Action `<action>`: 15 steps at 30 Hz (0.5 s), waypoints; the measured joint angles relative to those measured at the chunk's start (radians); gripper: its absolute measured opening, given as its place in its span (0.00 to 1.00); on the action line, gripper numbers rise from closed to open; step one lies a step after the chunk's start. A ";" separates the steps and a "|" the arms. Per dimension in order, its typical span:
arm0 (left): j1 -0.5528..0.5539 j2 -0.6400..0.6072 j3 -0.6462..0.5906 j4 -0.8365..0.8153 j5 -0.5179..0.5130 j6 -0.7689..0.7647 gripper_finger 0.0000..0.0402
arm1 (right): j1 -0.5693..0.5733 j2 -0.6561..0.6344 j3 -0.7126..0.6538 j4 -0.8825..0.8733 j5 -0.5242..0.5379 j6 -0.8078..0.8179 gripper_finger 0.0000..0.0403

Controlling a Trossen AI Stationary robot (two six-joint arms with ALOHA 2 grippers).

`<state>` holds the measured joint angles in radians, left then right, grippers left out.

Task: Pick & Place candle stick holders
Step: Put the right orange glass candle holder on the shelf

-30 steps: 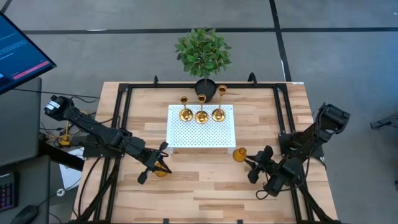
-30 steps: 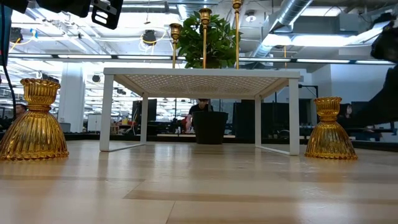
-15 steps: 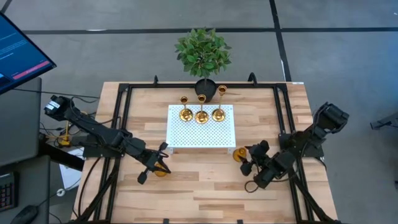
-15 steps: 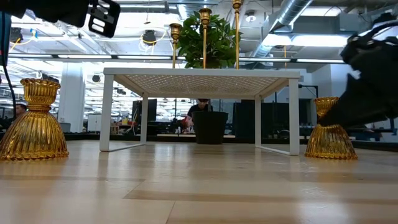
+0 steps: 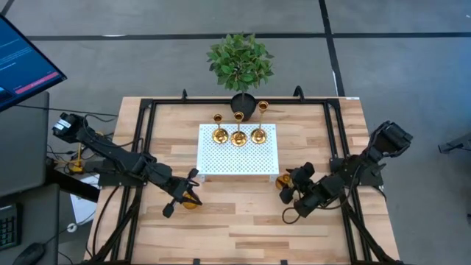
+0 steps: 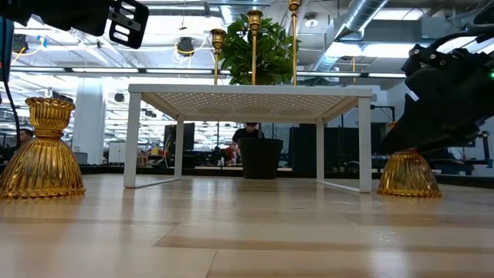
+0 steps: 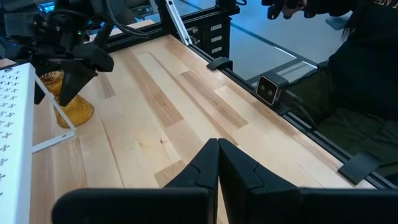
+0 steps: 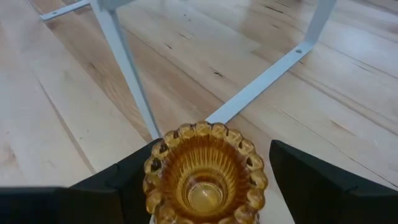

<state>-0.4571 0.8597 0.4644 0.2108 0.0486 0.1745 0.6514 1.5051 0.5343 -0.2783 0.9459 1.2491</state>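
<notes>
Over the last second I brought the right tool in from the desk's right side toward the white tray's near right corner, spreading its fingers wide as it went. It now straddled the short holder there, one finger on each side, with nothing pinched yet; the ribbed amber-gold cup sat between them, standing on the desk just beside the tray's leg. I judged the approach done, with the closing squeeze the step next due.

The left tool had not moved. Its fingers were pressed together, empty, poised above the second short holder near the tray's left front corner.

The three tall holders stood in a row along the far edge of the white tray, so both short ones remained to place.
</notes>
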 joint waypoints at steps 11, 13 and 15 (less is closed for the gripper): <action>0.000 0.000 0.000 0.000 0.000 0.000 0.02 | 0.004 0.000 0.001 0.000 -0.055 -0.003 0.39; 0.000 0.000 0.000 0.000 0.000 0.000 0.02 | 0.004 -0.001 0.003 -0.001 -0.055 -0.008 0.34; 0.000 0.000 0.000 0.000 0.000 0.000 0.02 | 0.007 -0.002 0.008 -0.002 -0.054 -0.010 0.30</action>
<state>-0.4570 0.8597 0.4641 0.2111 0.0486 0.1745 0.6585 1.5028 0.5418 -0.2798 0.8917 1.2387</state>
